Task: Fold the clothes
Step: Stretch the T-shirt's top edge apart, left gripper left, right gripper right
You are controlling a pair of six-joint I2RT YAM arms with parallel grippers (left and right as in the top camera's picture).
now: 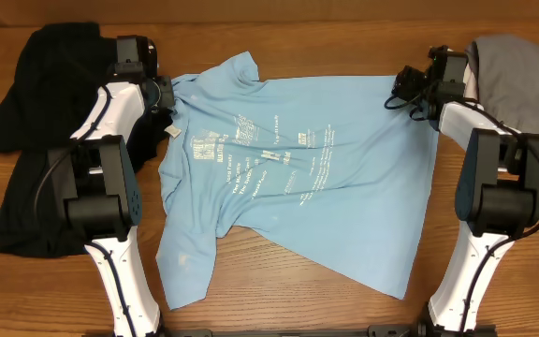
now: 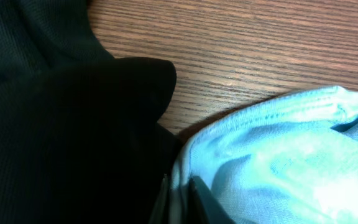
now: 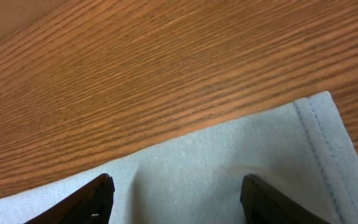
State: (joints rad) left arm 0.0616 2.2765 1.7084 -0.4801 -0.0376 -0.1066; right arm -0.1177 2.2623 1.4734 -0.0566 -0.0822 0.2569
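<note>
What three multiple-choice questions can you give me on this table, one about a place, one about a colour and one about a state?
1. Where is the black clothing relative to the light blue T-shirt?
A. On top of it.
B. Beside it, on the side of the left arm.
C. Hidden under it.

2. What colour is the print on the T-shirt?
A. Red.
B. Black.
C. White.

3. How do the right fingers stand?
A. Open, over the T-shirt's edge.
B. Shut on the black clothing.
C. Out of view.

Answers:
1 B: the overhead view shows the dark heap beside and under the left arm.
2 C: the print runs in pale rows across the blue cloth.
3 A: the right wrist view shows a wide gap with blue cloth below it.
</note>
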